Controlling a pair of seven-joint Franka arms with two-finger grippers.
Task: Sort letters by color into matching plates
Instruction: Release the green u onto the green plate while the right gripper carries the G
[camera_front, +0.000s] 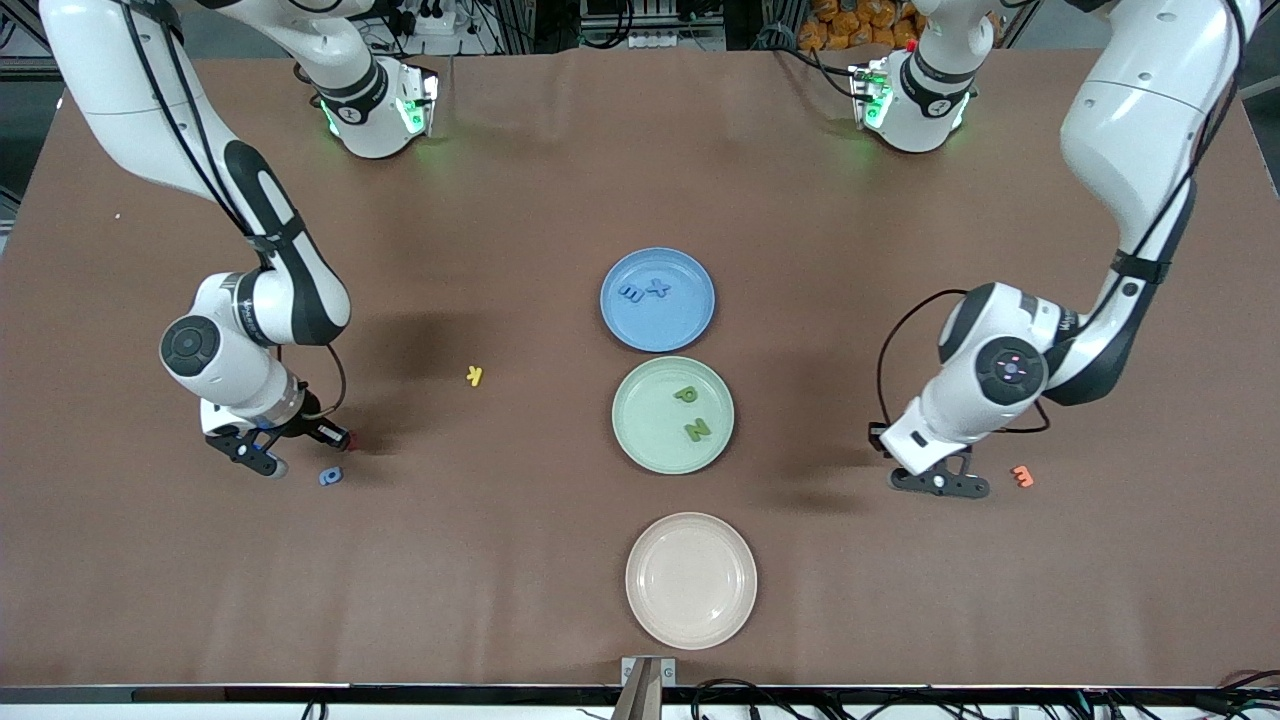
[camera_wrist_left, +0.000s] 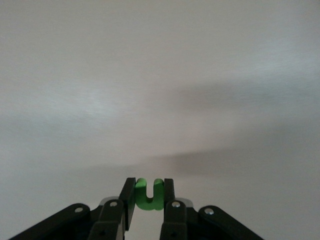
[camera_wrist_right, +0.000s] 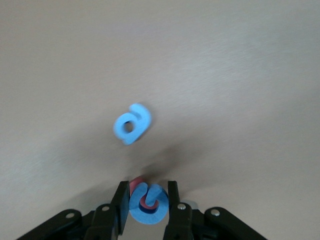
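Note:
The blue plate (camera_front: 682, 322) holds two blue letters (camera_front: 632, 292) (camera_front: 657, 288). Next to it, nearer the front camera, the mint green plate (camera_front: 640, 440) carries two green letters (camera_front: 686, 395) (camera_front: 697, 430). My right gripper (camera_front: 265, 460) (camera_wrist_right: 146, 192) hangs low over the table at the right arm's end, shut on a blue letter (camera_wrist_right: 148, 205). Another blue letter (camera_front: 331, 476) (camera_wrist_right: 131, 123) lies on the table beside it. My left gripper (camera_front: 940, 483) (camera_wrist_left: 148, 187) is low over the left arm's end, shut on a green letter (camera_wrist_left: 149, 196).
A cream plate (camera_front: 690, 620) sits nearest the front camera, in line with the other two. A yellow letter (camera_front: 475, 375) lies between the right arm and the plates. An orange letter (camera_front: 1022, 476) rests beside the left gripper. A red letter (camera_wrist_right: 136, 183) peeks out under the held blue one.

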